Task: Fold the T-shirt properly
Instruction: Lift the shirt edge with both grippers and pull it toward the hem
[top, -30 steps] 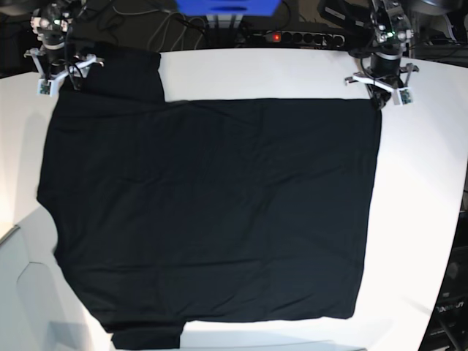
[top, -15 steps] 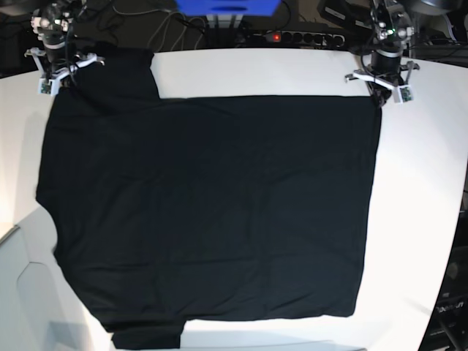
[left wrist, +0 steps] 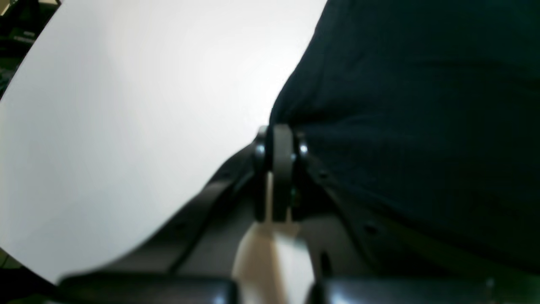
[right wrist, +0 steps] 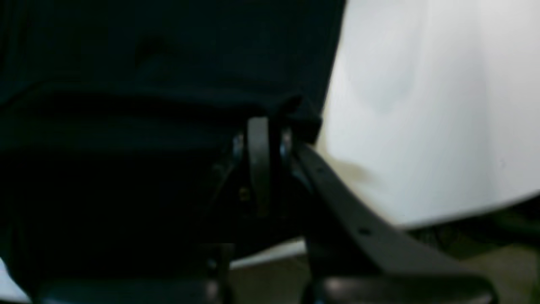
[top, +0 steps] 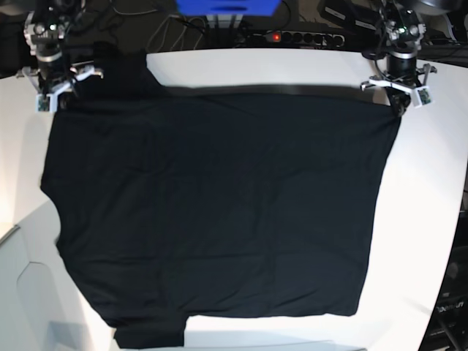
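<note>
The black T-shirt [top: 212, 212] lies spread over the white table [top: 428, 219], plain side up. Its far edge is raised a little and casts a shadow strip on the table. In the base view my left gripper [top: 398, 107] is at the far right corner of the T-shirt and my right gripper [top: 57, 99] at the far left corner, beside a sleeve [top: 121, 73]. The left wrist view shows the left gripper [left wrist: 282, 134] shut on the T-shirt's corner [left wrist: 405, 105]. In the right wrist view the right gripper [right wrist: 262, 126] is shut on the dark cloth [right wrist: 168, 55].
Behind the table run a power strip [top: 296, 36] with a red light, loose cables [top: 164, 25] and a blue box [top: 227, 6]. The table's curved edge falls away at the lower left [top: 14, 241] and at the right.
The T-shirt's far edge has risen off the table and been pulled taut. My left gripper has moved outward to the right with its corner. The sleeve by the right gripper has bunched narrower.
</note>
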